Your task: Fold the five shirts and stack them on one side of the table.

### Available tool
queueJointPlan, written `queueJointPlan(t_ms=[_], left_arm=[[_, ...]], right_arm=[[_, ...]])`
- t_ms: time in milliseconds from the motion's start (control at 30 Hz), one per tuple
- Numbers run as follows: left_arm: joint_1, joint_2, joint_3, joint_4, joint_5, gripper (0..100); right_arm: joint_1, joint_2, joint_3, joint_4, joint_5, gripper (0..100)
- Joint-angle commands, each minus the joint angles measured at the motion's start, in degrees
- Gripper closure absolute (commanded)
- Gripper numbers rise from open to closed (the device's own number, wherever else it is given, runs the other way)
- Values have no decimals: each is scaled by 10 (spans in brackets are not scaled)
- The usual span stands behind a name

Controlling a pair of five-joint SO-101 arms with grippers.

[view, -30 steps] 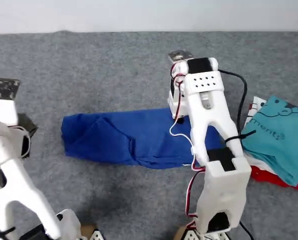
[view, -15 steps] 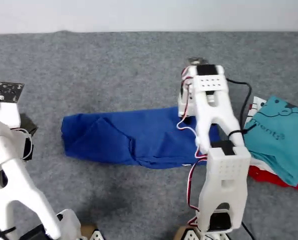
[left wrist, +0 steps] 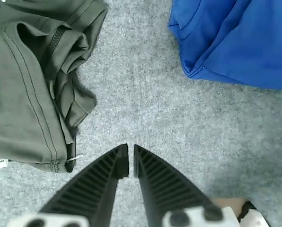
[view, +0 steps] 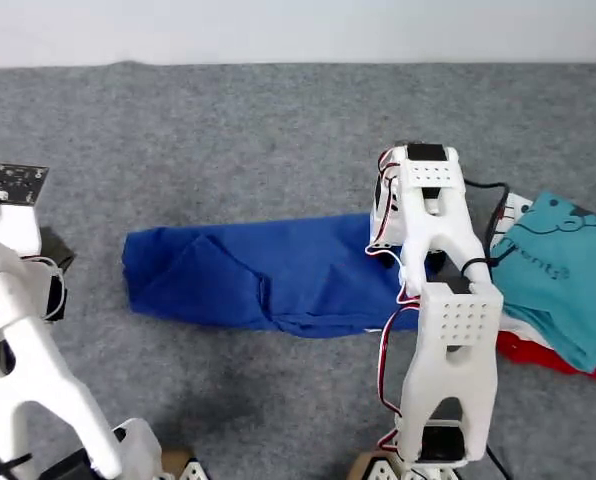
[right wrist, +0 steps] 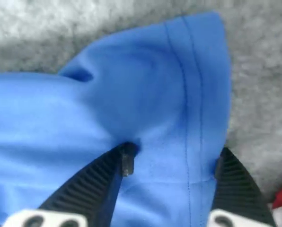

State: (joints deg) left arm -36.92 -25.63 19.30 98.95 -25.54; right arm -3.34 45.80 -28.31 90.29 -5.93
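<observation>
A blue shirt (view: 248, 275), folded into a long band, lies across the middle of the grey table. My right arm (view: 433, 230) stands over its right end. In the right wrist view my right gripper (right wrist: 174, 165) is open, its two fingers set down astride the hemmed corner of the blue shirt (right wrist: 145, 104). My left gripper (left wrist: 130, 161) is shut and holds nothing, low over bare carpet between a dark olive shirt (left wrist: 22, 90) and the blue shirt's left end (left wrist: 235, 42). A teal shirt (view: 558, 270) tops a pile at the right.
Under the teal shirt lie a red shirt (view: 538, 352) and a white one, close to the right arm's side. The dark olive shirt (view: 56, 256) sits crumpled at the left edge by the left arm (view: 18, 330). The grey carpet (view: 228, 130) stretches behind the blue shirt.
My right arm has slid rightward along the blue shirt to its right end. The left arm and the shirts have stayed put.
</observation>
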Motion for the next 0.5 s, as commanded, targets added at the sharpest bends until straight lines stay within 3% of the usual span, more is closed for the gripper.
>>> queueJointPlan(t_ms=[0, 100, 467], left_arm=[[5, -17, -1, 8, 6, 967], [5, -17, -1, 8, 6, 967], [5, -17, -3, 7, 5, 967]], right_arm=[[-11, -1, 6, 18, -4, 864], [-14, -28, 6, 22, -2, 994], [24, -127, 6, 57, 113, 988]])
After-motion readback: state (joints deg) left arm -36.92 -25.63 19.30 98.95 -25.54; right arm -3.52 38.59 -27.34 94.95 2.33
